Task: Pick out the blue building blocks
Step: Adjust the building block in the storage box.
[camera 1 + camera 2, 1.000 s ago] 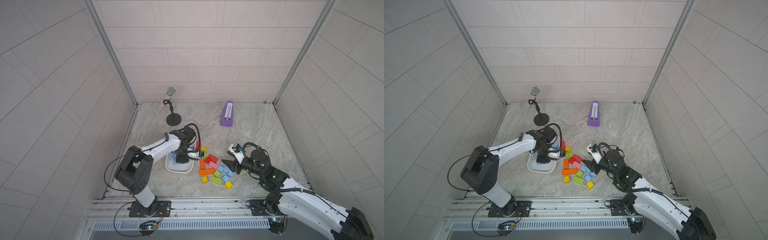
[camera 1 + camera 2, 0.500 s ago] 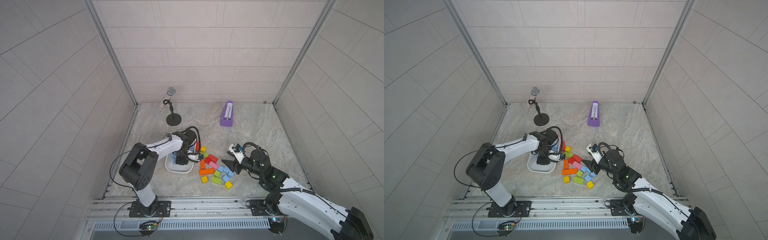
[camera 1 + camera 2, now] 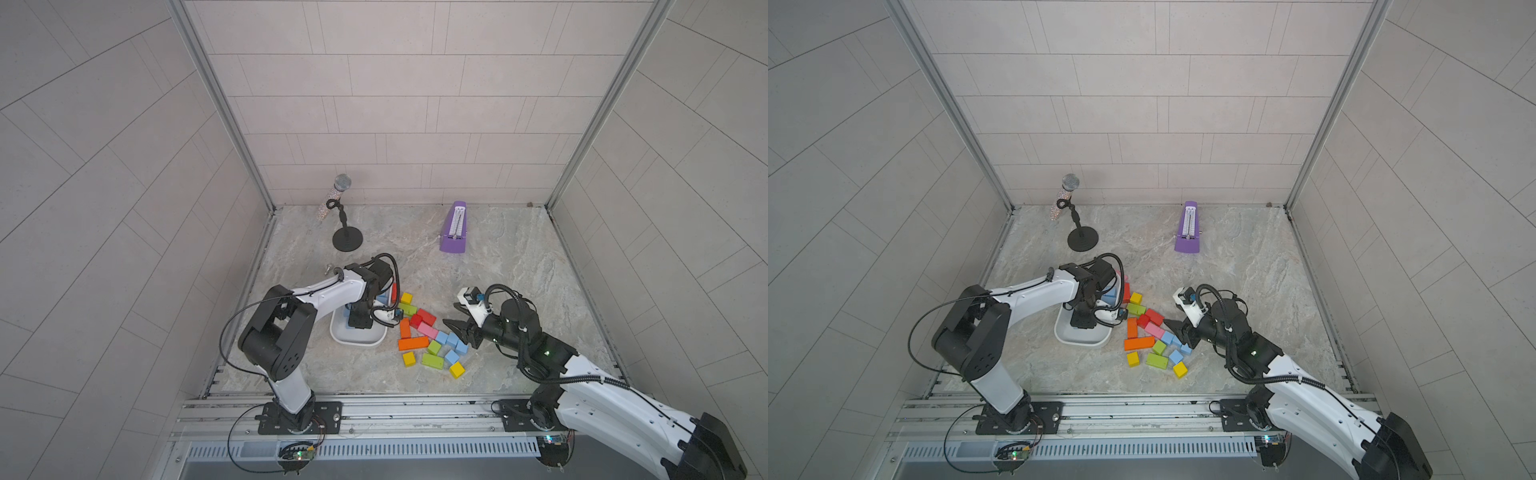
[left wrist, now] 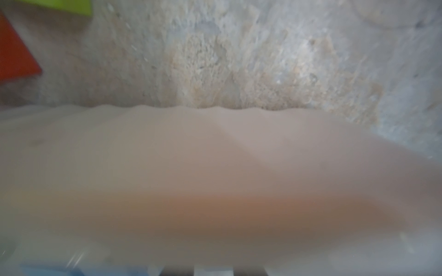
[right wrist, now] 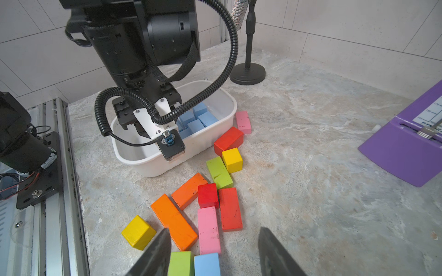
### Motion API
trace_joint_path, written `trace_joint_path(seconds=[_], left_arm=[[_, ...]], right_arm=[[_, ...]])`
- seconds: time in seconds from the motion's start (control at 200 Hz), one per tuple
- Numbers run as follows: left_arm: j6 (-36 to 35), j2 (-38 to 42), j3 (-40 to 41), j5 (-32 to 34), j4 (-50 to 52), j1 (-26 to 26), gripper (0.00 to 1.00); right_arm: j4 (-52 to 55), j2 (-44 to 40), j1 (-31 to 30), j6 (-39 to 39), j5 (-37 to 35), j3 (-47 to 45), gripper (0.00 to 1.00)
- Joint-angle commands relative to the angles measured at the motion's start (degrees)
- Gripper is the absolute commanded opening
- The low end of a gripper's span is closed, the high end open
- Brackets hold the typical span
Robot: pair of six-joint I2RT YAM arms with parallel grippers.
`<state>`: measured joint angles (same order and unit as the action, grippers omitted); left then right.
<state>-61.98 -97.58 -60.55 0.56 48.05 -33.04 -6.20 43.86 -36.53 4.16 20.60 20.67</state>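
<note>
Blocks check-in: some of the blue blocks [image 5: 196, 119] are in the white tub [image 5: 210, 145], piled at the end nearest the microphone stand [image 3: 347, 241]. A few more blue ones lie out on the desk [image 3: 498, 270], at the edge of the mixed heap closest to the right arm. One of them shows in the right wrist view just below that arm's fingers [image 5: 155, 253], beside a green block [image 5: 180, 264].

Left pincer [image 3: 358, 324] points down into the tub and has its fingers apart. Its tips are hidden behind the camera mount and cable, so I can't tell whether anything is pinched between them. The left wrist view is mostly a blur of tub wall and desk, with a red and a green corner at one side.

Right pincer [image 5: 214, 230] hangs low over the near edge of the heap with its fingers spread apart and nothing between them.

The other blocks [image 5: 229, 208] (red, orange, yellow, green, pink) are scattered right beside the tub. The purple metronome [image 3: 454, 228] stands upright near the back wall, well apart from all that.
</note>
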Motion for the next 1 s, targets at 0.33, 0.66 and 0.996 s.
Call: trace_joint_path(seconds=[0.33, 0.66, 0.996], left_arm=[[2.5, 8.0, 0.1, -7.0, 4.0, 1.4, 0.38], [28.9, 16.0, 0.1, -26.0, -7.6, 10.3, 0.52], [48.4, 25.7, 11.6, -33.5, -24.6, 21.4, 0.65]], right_arm=[[6.0, 3.0, 0.3, 2.8, -1.7, 5.4, 0.6], [20.1, 13.8, 3.2, 9.7, -7.5, 14.4, 0.58], [45.4, 29.9, 3.1, 13.2, -11.5, 28.0, 0.57]])
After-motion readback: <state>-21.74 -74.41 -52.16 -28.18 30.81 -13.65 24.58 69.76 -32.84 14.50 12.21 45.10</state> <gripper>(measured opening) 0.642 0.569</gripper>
